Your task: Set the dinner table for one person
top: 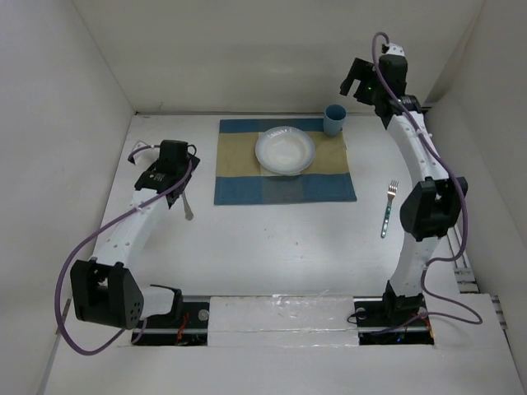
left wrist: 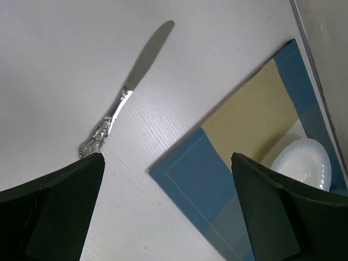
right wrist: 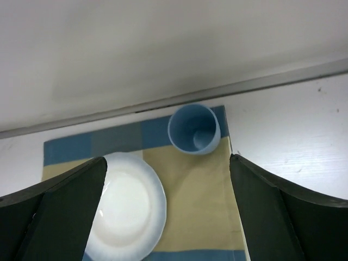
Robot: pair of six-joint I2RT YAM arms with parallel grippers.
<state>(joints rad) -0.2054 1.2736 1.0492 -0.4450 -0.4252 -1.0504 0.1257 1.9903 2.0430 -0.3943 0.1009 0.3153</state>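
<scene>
On the white dinner table (top: 272,247) lies a blue-and-tan placemat (top: 284,177) with a white plate (top: 285,151) on its far middle and a blue cup (top: 334,120) upright on its far right corner. A silver knife (left wrist: 130,87) lies on the table left of the mat, and my left gripper (left wrist: 167,163) hangs open well above it. A fork (top: 389,210) lies on the table right of the mat. My right gripper (right wrist: 167,163) is raised, open and empty, above the cup (right wrist: 194,129) and plate (right wrist: 128,209).
White walls close the table in at the left, back and right. The right arm (top: 424,206) arches over the table beside the fork. In the top view the left arm (top: 136,226) covers most of the knife.
</scene>
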